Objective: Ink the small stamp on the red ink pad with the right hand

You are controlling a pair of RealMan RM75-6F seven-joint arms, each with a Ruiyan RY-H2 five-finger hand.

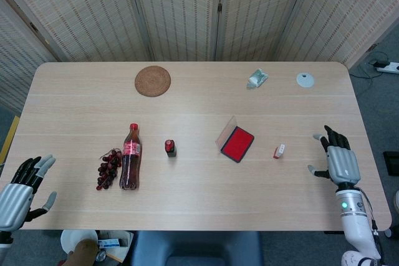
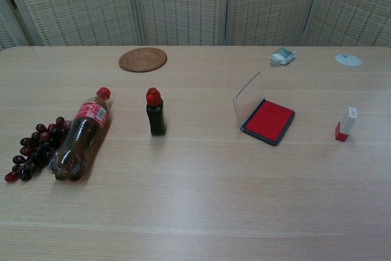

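Observation:
The small stamp [image 1: 279, 151] [image 2: 345, 124], red at the base and white on top, stands on the table right of the red ink pad [image 1: 238, 144] [image 2: 268, 121], whose clear lid is propped open. My right hand [image 1: 335, 160] hovers over the table's right side, to the right of the stamp, fingers spread and holding nothing. At the front-left corner my left hand [image 1: 22, 191] hangs off the table edge, fingers apart and empty. The chest view shows neither hand.
A cola bottle [image 1: 129, 159] lies beside a bunch of dark grapes [image 1: 108, 169]. A small red-capped ink bottle [image 1: 170, 148] stands mid-table. At the back are a woven coaster [image 1: 153, 81], a crumpled wrapper [image 1: 257, 78] and a white disc [image 1: 305, 80].

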